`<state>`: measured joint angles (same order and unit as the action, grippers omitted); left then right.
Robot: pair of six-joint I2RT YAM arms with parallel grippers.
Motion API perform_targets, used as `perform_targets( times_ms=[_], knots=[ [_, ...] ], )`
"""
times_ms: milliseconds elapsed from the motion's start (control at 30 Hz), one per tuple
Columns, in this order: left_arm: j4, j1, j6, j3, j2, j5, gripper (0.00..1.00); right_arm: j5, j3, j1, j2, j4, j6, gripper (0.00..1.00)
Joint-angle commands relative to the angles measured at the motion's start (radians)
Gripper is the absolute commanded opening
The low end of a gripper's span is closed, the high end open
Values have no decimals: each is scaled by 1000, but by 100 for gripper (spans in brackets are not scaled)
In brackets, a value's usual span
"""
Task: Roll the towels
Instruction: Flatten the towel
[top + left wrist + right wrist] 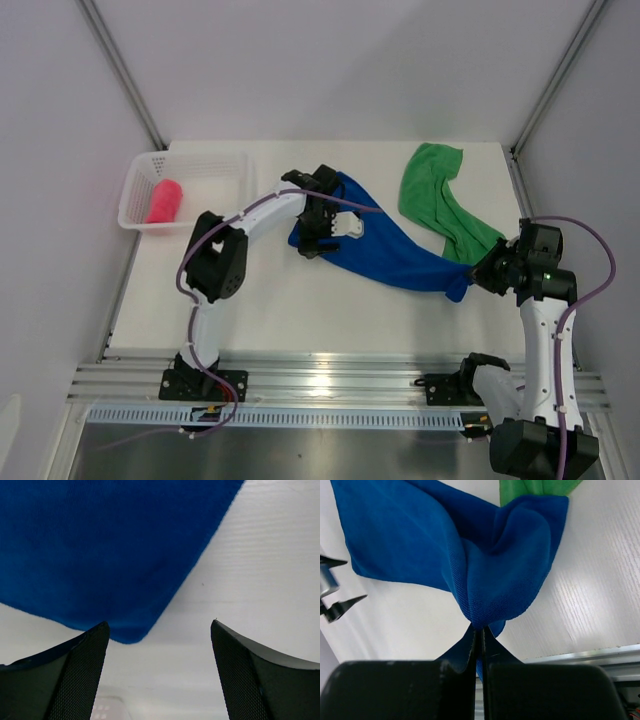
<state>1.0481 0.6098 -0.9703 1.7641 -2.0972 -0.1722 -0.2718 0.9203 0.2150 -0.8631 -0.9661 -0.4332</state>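
The soft royal blue fabric towel [395,250] lies stretched in a long slanted band across the middle of the white tabletop [300,300], and its fine nap shows clearly in the wrist views. At its near right end the right claw [481,630] is pinched tight on a corner. The cloth bunches there into a puckered fold just above the closed tips, with a sliver of blue showing below them too. Over at the far left end, the left claw [160,627] hangs spread wide, its dark cross-hatched fingers [75,675] on either side of a rounded blue corner. Whether they touch the cloth is hard to tell. From above, that arm covers part of the blue towel's left edge. The bright green fabric towel [440,195] lies crumpled just behind the blue towel, and its near end meets the blue one, over or under I cannot tell. Well to the left of the blue towel, the pink-red fabric towel [164,201] sits as a tight roll inside the white plastic mesh basket [190,165], whose lattice is fine but can be made out.
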Motion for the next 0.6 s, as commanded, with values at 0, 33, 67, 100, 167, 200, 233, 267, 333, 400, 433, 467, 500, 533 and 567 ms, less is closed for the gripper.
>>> perform_targets(
  times_ms=[0,33,67,100,167,200,233,267,333,400,433,467,500,533,567],
  knots=[
    [-51,8,-7,47,-73,68,84,-47,20,6,10,17,25,0],
    [-51,5,-4,87,-87,79,84,-47,20,7,13,14,30,0],
    [-43,4,-1,100,-116,92,84,-47,20,7,16,13,30,0],
    [-36,7,-1,109,-129,100,84,-52,17,7,21,13,33,0],
    [-14,13,-5,136,-147,106,85,-58,11,9,24,18,31,0],
    [-10,21,-5,141,-165,128,85,-60,9,9,26,24,30,0],
    [12,24,-5,162,-173,137,85,-70,3,9,26,27,25,0],
    [27,27,-2,185,-184,146,85,-75,2,9,27,32,22,0],
    [52,38,5,221,-221,168,85,-83,5,9,29,41,21,0],
    [90,44,12,265,-250,201,79,-83,8,9,30,41,22,0],
    [96,45,13,271,-251,201,70,-83,11,9,30,41,24,0],
    [96,45,15,273,-251,201,57,-81,14,11,33,40,25,0],
    [95,44,16,265,-250,198,41,-79,14,11,33,38,27,0],
    [89,44,15,253,-236,191,37,-78,15,11,41,37,28,0],
    [79,44,13,235,-230,188,32,-75,15,12,42,36,30,0]
  ],
)
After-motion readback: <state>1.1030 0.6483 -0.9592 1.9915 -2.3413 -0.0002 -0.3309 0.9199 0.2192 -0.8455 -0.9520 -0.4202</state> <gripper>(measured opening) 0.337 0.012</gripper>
